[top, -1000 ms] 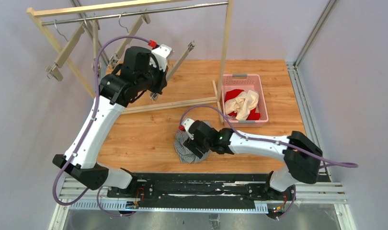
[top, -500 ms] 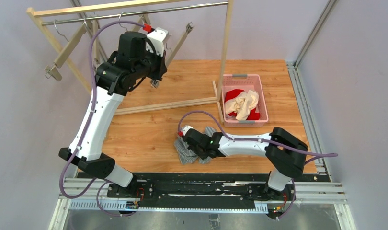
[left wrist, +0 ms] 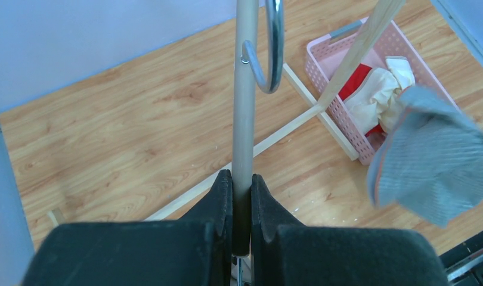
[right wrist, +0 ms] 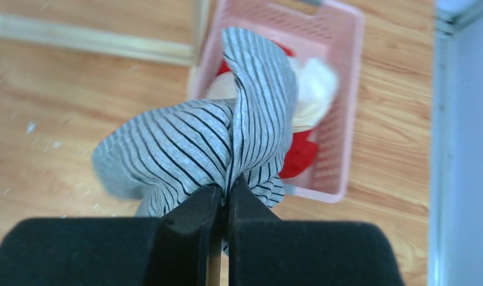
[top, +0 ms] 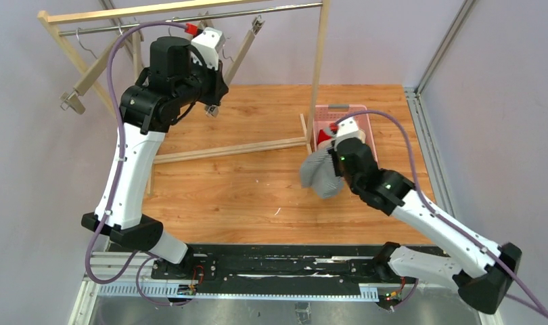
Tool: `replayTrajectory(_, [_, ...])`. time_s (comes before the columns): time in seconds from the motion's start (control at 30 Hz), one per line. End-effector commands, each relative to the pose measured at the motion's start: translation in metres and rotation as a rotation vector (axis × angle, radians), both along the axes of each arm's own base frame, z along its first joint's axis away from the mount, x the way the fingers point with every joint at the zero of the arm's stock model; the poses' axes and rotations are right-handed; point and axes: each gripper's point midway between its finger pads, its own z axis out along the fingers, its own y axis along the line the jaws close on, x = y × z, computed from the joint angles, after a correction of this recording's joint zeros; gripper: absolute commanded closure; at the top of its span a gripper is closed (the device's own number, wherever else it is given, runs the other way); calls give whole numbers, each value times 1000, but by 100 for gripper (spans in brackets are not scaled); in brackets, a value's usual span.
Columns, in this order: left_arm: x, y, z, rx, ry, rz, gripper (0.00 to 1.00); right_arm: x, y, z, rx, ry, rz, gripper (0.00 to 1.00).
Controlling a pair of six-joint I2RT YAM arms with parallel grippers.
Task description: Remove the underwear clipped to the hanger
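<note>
Wooden surface (top: 210,189) below, we see the right claw (right wrist: 225,189) pinching the striped boxers (right wrist: 197,143) aloft. The basket (right wrist: 343,119) lies just ahead and rightward of it. The left claw (left wrist: 242,187), clamped on a hanger (left wrist: 245,107), is well apart.

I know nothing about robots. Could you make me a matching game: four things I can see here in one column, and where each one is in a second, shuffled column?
1. grey-and-white pinstriped boxer shorts
2. wooden clip hanger
3. plain cream boxer shorts
4. pink plastic basket

A. lying in the basket
B. standing on the wooden table
C. pinched in the left end effector
D. hanging from the right end effector, off the table

Pairs: 1-D, 2-C, 3-A, 4-B.
</note>
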Motion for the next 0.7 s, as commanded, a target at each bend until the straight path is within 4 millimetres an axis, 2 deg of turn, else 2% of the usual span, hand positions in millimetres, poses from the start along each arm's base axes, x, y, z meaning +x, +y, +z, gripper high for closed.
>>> replayTrajectory(0.0, [2,5,23,-38,-58,14,100,19,-56,27,-4,-99,-164,100])
replayTrajectory(0.1, [4,8,34,-52,-84,23,100,28,-80,45,16,-138,-236,99])
replayTrajectory(0.27, [7,11,51,-81,-121,30,100,47,-103,59,19,-170,-317,99])
replayTrajectory(0.4, [11,12,59,-106,-140,30,100,64,-110,55,28,-168,-345,100])
replayTrajectory(0.6, [26,15,60,-141,-143,46,100,82,-125,32,37,-126,-388,99])
replayTrajectory(0.67, [33,17,58,-154,-139,55,100,85,-122,25,58,-112,-366,99])
